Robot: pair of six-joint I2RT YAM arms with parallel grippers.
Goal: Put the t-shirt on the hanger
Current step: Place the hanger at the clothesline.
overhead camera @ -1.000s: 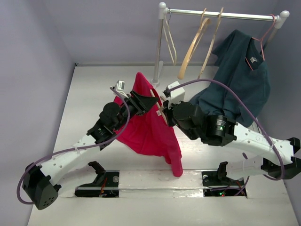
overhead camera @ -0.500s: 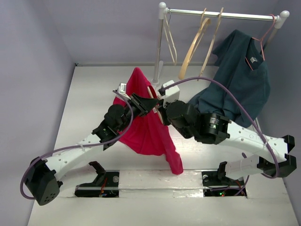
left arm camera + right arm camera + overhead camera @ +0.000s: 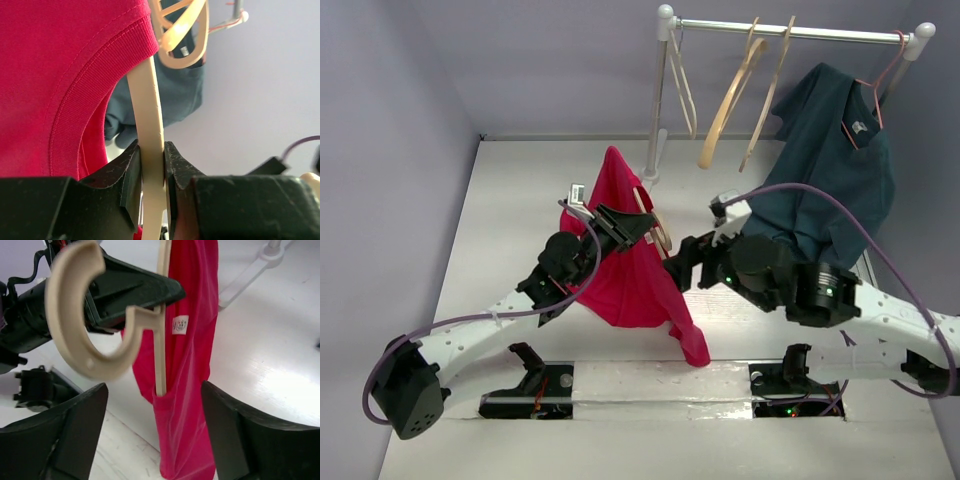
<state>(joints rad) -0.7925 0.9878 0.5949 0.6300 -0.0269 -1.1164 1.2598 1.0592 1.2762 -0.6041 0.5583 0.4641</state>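
Note:
The crimson t-shirt [image 3: 630, 275] hangs above the table, draped over a tan wooden hanger [image 3: 655, 228] whose hook sticks out to the right. My left gripper [image 3: 632, 226] is shut on the hanger; in the left wrist view its jaws [image 3: 151, 152] pinch the hanger's flat wooden arm [image 3: 147, 100] just outside the shirt's ribbed collar [image 3: 65, 115]. My right gripper [image 3: 682, 262] stands wide open just right of the shirt, touching nothing. In the right wrist view the hook [image 3: 67, 315], the white neck label [image 3: 180, 324] and the hanging red cloth [image 3: 192, 390] lie ahead of its spread fingers [image 3: 75, 435].
A clothes rail [image 3: 790, 32] on a post [image 3: 658, 100] stands at the back. It carries a thin white hanger [image 3: 680, 85], two more tan hangers [image 3: 728, 105], and a dark teal shirt [image 3: 830, 165] on a pink hanger [image 3: 880, 85]. Walls close in the left and back.
My right gripper has let go, opened wide and drawn back to the right. The left gripper has closed on the hanger and now carries hanger and shirt alone.

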